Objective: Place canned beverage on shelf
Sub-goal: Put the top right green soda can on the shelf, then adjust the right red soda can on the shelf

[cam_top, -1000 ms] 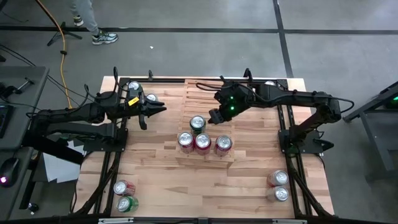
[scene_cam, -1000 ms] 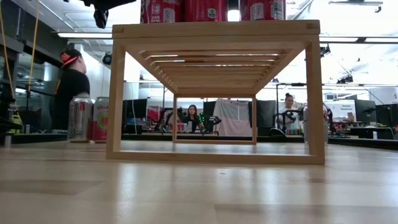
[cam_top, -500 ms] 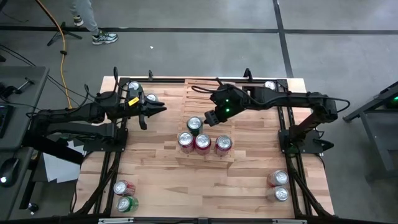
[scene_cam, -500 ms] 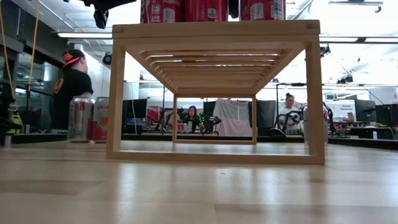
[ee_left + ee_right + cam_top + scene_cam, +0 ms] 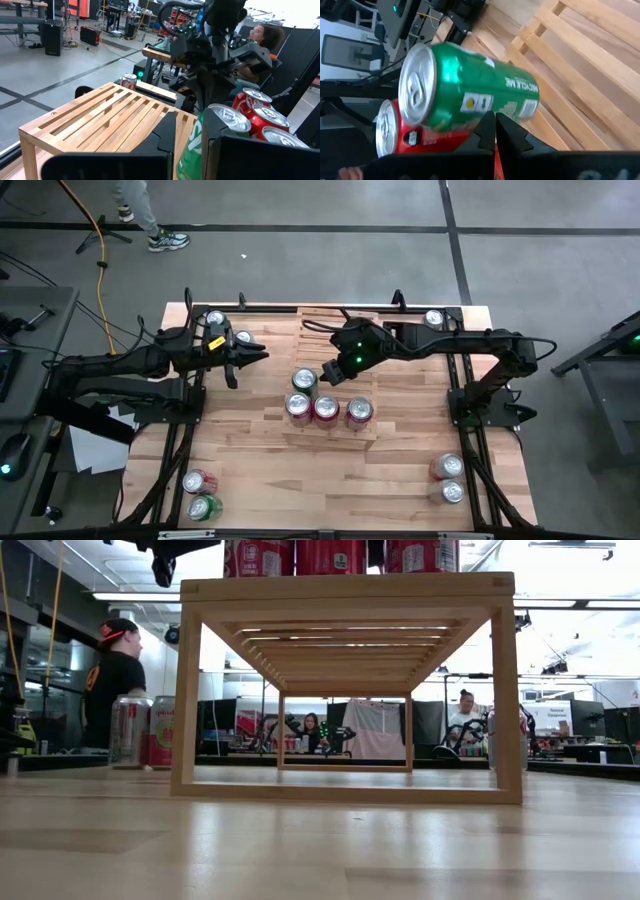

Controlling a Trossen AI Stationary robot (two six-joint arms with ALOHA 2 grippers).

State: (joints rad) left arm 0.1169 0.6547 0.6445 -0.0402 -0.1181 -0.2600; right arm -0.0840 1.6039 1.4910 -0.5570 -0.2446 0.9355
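Note:
The shelf (image 5: 322,338) of pale slats stands mid-table. Three red cans (image 5: 326,409) stand in a row along its near tier. Just behind them a green can (image 5: 303,381) stands upright on the slats (image 5: 580,45). My right gripper (image 5: 331,372) is shut and sits right beside the green can, on the can's right. My left gripper (image 5: 258,354) is shut and hangs in the air off the shelf's left side, touching nothing. The low view shows the shelf frame (image 5: 345,587) and the red cans' bottoms (image 5: 330,555). My right gripper sets its shut fingertips (image 5: 494,122) against the green can's side wall (image 5: 492,107), low on the can. The fingers come slanting down from the table's right. The can stands upright on the shelf slats, next to a red can (image 5: 420,137).
Loose cans stand in pairs at the near left (image 5: 199,492) and near right (image 5: 449,478) corners. Two more are at the far left (image 5: 216,320) by the left arm, and one is at the far right (image 5: 433,317). People sit beyond the table (image 5: 308,728).
My right gripper has moved toward the table's left edge and slightly down, staying shut. The green can has slid left along the shelf ahead of the fingertips, still upright, and now stands behind the leftmost red can.

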